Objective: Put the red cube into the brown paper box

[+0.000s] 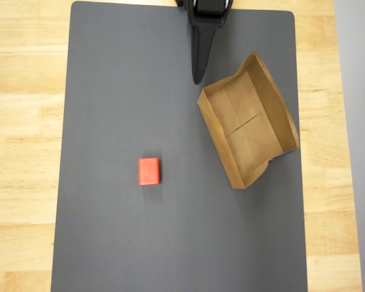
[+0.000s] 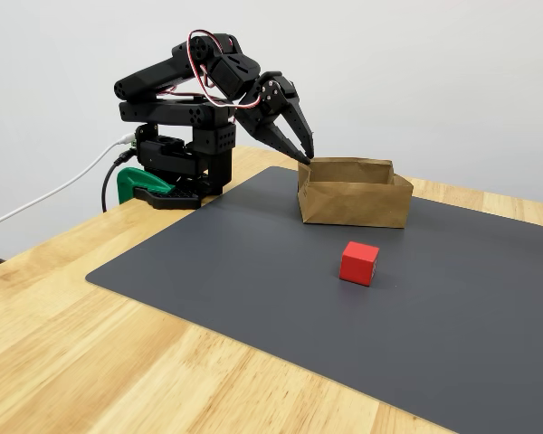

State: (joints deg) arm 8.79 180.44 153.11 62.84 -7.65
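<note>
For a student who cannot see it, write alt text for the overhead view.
A red cube sits alone on a dark grey mat, apart from an empty brown paper box lying at an angle to its upper right. The black end effector points down beside the box.

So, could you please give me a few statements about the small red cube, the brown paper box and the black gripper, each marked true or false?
1. The small red cube lies on the dark grey mat, outside the shallow brown kraft-paper box. True.
2. The box holds a second cube. False: its floor is bare.
3. The black two-finger gripper grips the cube. False: it hangs by the box's rim, far from the cube.
4. The mat lies on a light wooden table. True.
5. The box lies upside down. False: it opens upward.
</note>
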